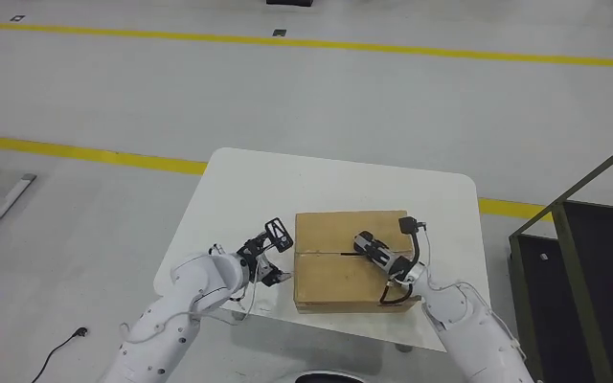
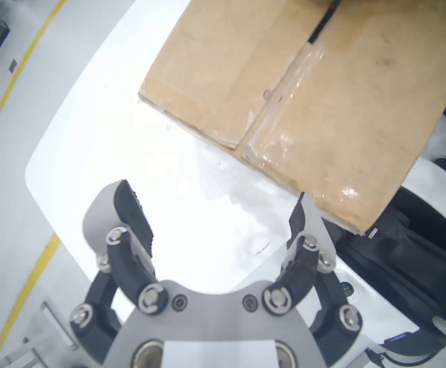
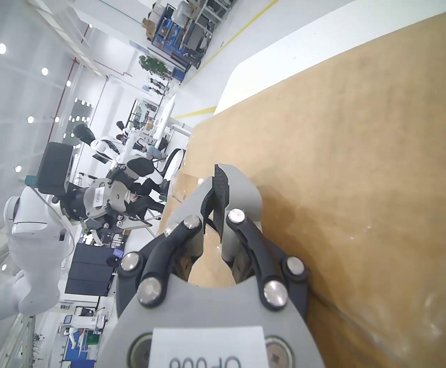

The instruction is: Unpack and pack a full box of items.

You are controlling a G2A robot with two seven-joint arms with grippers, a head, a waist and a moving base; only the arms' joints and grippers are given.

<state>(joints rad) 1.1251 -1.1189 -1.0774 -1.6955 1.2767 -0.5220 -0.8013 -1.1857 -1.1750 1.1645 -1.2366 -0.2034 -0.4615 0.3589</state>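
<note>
**While the box sits shut: one arm on its lid, one beside it**

Where the white desk (image 1: 249,182) (image 2: 104,122) (image 3: 251,80) has its near edge, the two arms lie over it, one to each side. The left gripper (image 1: 280,254) (image 2: 212,195) hangs above bare desk just beside the near left corner of the cardboard box (image 1: 326,278) (image 2: 313,104) (image 3: 348,156). Its fingers (image 2: 134,212) are spread wide with nothing between them. One tip is close to the box's edge, but I cannot tell whether it touches.

The right gripper (image 1: 356,246) (image 3: 214,181) lies low over the top of the box, its arm crossing the near right corner. Its fingers (image 3: 221,195) are pressed together, holding nothing, and their tips sit at the seam (image 1: 321,253) between the two top flaps.

The box stands in the near half of the desk, a little to the right of the middle, with both flaps folded flat. Clear tape (image 2: 278,115) runs along the seam's left end and wrinkles down over the side. Toward the middle the seam opens into a thin dark gap (image 2: 318,31).

Beyond the desk is pale floor crossed by two yellow lines — one just behind the desk (image 1: 96,153), one far off (image 1: 287,43). A dark metal frame (image 1: 565,249) stands at the right.
</note>
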